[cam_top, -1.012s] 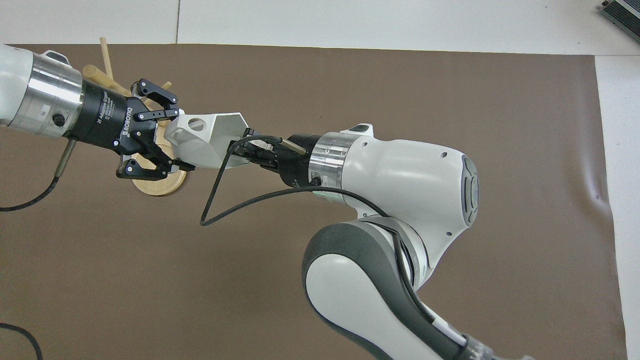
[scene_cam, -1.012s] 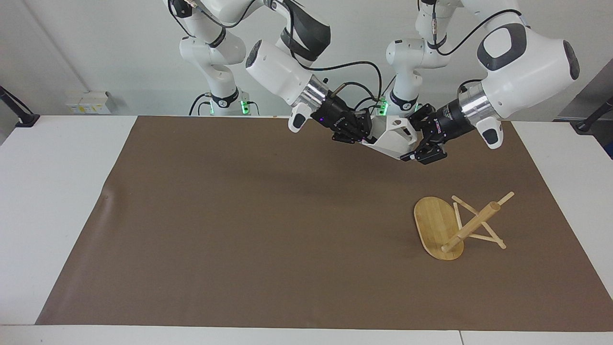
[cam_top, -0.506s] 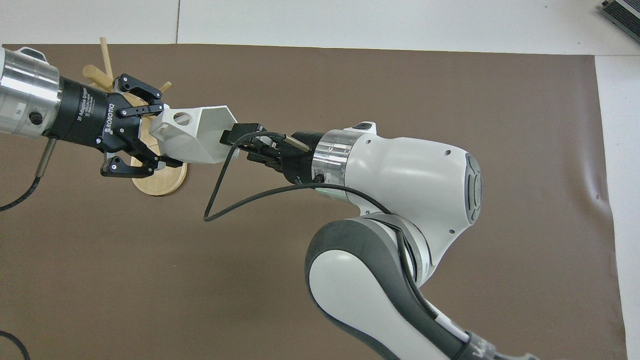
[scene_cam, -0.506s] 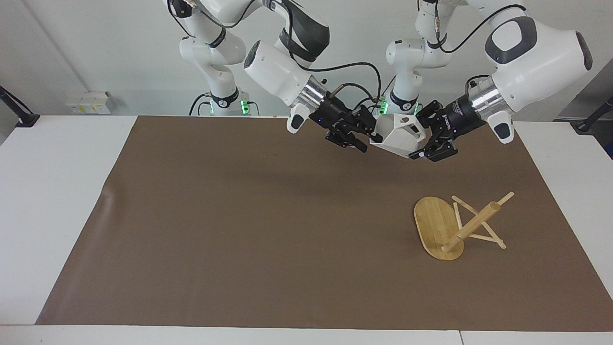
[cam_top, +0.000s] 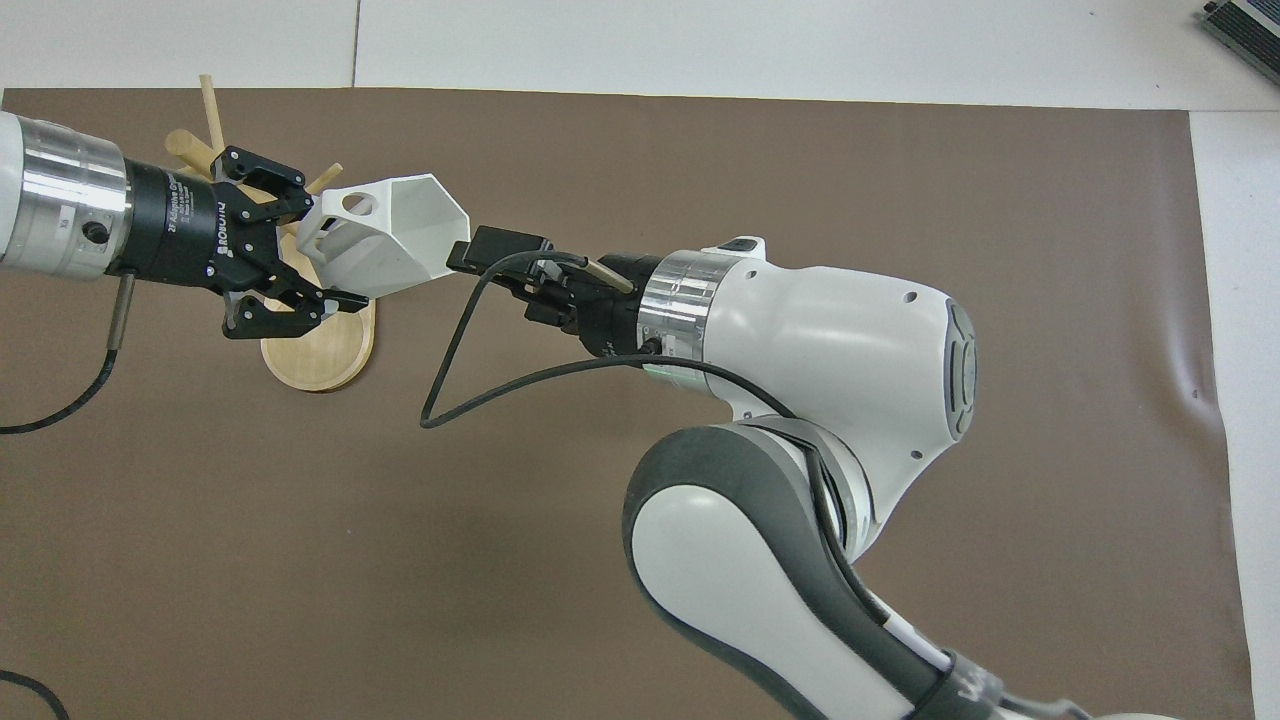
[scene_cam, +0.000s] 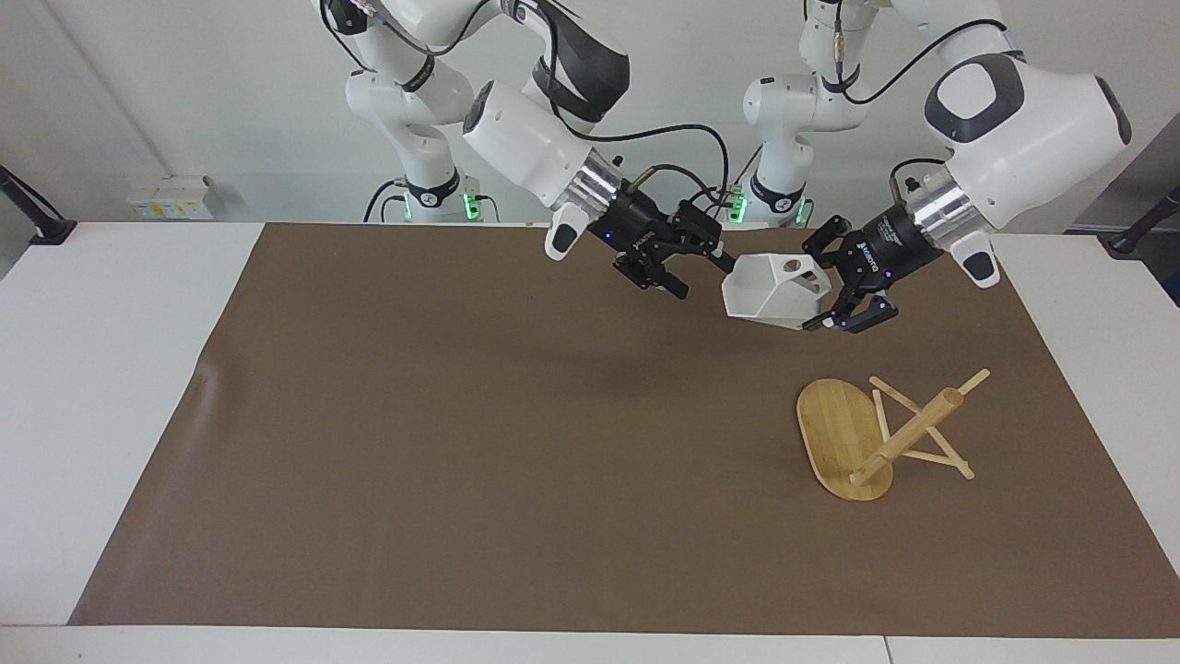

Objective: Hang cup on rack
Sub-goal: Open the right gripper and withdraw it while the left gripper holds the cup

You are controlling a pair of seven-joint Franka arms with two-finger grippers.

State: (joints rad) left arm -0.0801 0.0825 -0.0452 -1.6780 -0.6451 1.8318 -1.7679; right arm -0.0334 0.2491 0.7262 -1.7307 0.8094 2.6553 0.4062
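Over the mat, left end effector (scene_cam: 834, 300) grasping cup (scene_cam: 770, 290), right end effector (scene_cam: 696, 263) released, rack (cam_top: 315, 340) partly hidden.

White faceted cup (scene_cam: 772, 292) airborne, tilted; bamboo rack (scene_cam: 862, 435) upright on mat.

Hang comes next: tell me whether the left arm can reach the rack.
Probably yes. The left gripper holds the cup over the mat near the rack; the right gripper is open, off the cup.
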